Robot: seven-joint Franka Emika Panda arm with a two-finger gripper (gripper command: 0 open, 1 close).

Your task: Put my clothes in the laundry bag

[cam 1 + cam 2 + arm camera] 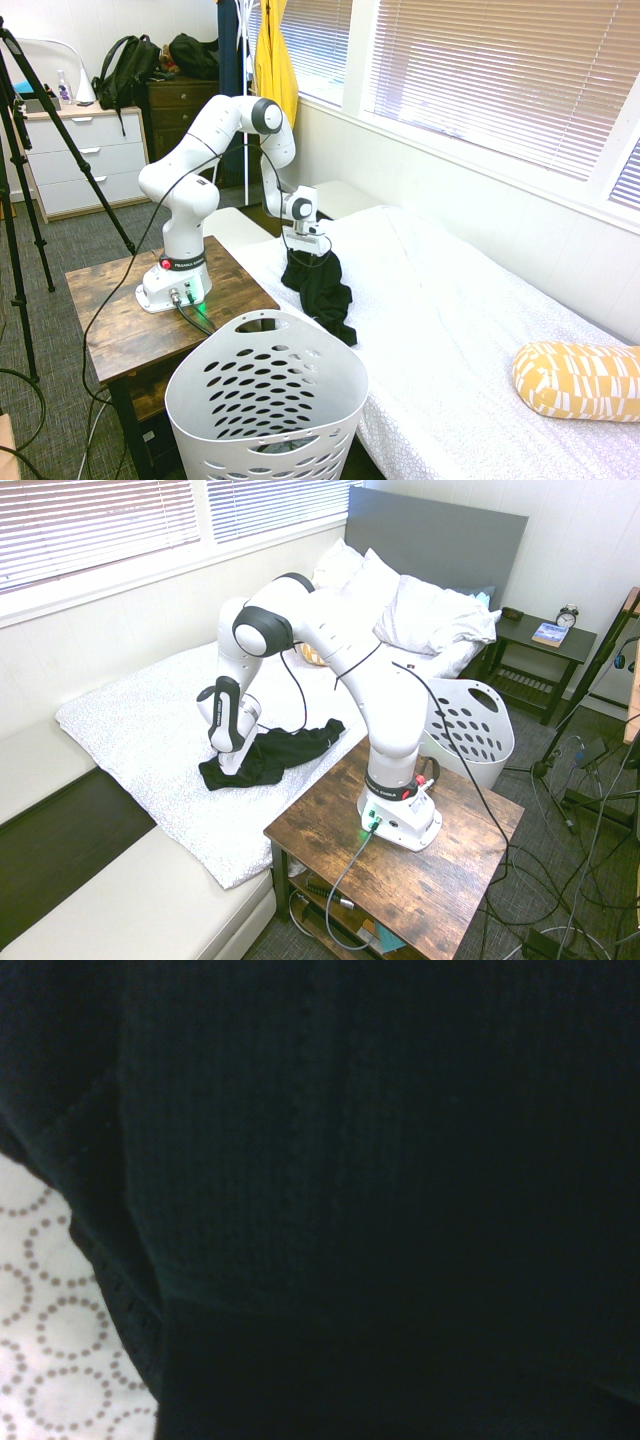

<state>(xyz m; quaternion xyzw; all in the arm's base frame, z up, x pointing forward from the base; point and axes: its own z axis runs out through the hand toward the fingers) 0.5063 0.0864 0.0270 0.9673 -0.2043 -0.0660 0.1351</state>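
Observation:
The clothes (322, 290), one black garment, lie crumpled on the white bed (450, 300) near its edge, beside the wooden table. My gripper (306, 252) points straight down onto the garment's upper end, its open fingers sunk into the fabric. From the other side, the gripper (228, 760) rests on the left end of the clothes (270, 755). Dark ribbed fabric of the clothes (380, 1180) fills the wrist view, with a corner of dotted bedcover. The laundry bag (200, 400), a white perforated basket, stands on the floor by the table and bed; the same laundry bag (470, 730) leans behind the arm's base.
The arm's base sits on a wooden table (110, 310) next to the bed. A yellow patterned pillow (575, 380) lies further along the mattress. White pillows (420, 610) are piled at the headboard. A yellow garment (275, 60) hangs by the window.

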